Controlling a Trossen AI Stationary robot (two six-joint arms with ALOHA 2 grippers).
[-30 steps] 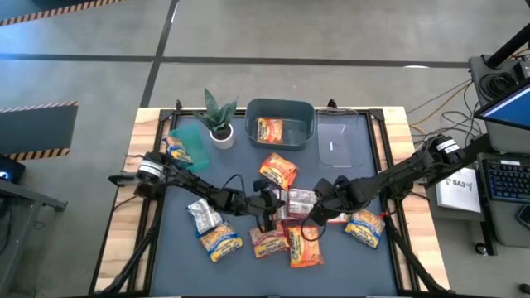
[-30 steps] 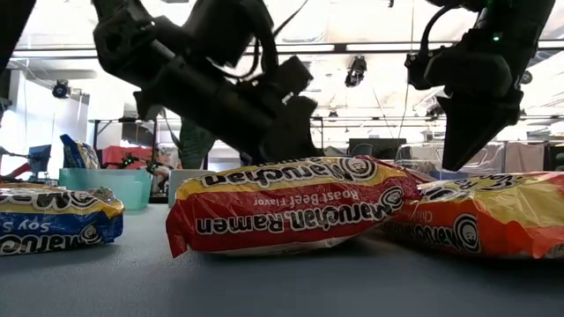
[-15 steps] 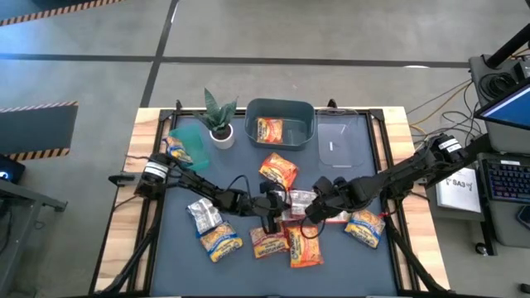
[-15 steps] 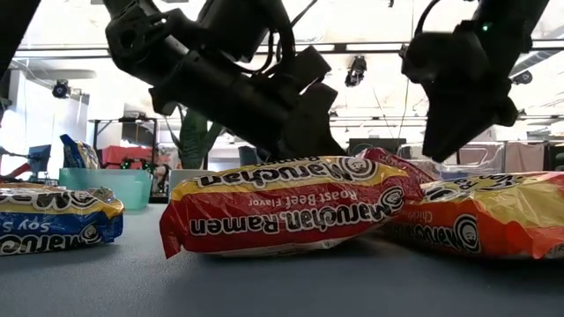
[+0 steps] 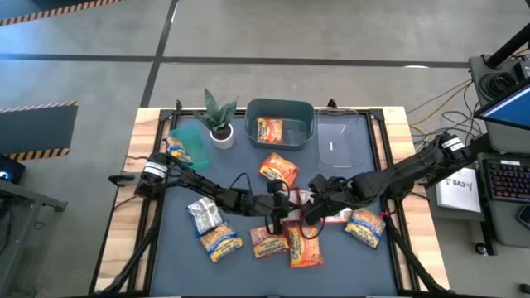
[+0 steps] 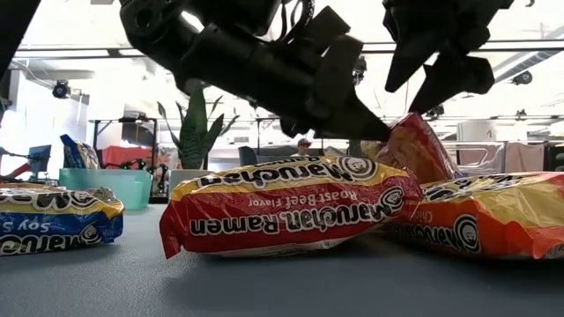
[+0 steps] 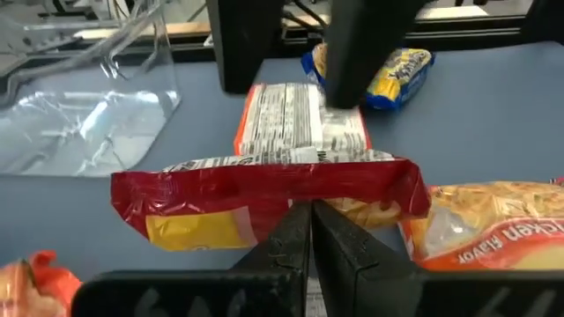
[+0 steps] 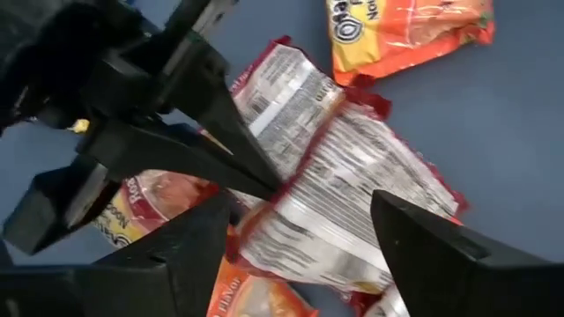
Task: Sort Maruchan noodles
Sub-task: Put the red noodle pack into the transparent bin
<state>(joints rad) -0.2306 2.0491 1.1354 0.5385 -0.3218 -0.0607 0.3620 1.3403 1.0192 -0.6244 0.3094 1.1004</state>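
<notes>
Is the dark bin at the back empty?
No. The dark bin holds one orange-yellow noodle packet, seen lying inside it from above.

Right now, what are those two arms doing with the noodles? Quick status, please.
Left gripper shut on red packet's edge, mid-table. Right gripper over same packet, jaws open. More Maruchan packets crowd close; one sits in grey bin.

Crinkly glossy plastic on the red packet (image 7: 264, 189), shiny foil-like back with printed text. Same slick sheen on the Roast Beef packet (image 6: 286, 207). Matt dark plastic on the left claw (image 7: 310, 231). Smooth matt grey mat (image 5: 178, 257) over a pale wood worktop (image 5: 124, 240). Clear glossy plastic tray (image 5: 340, 142).
</notes>
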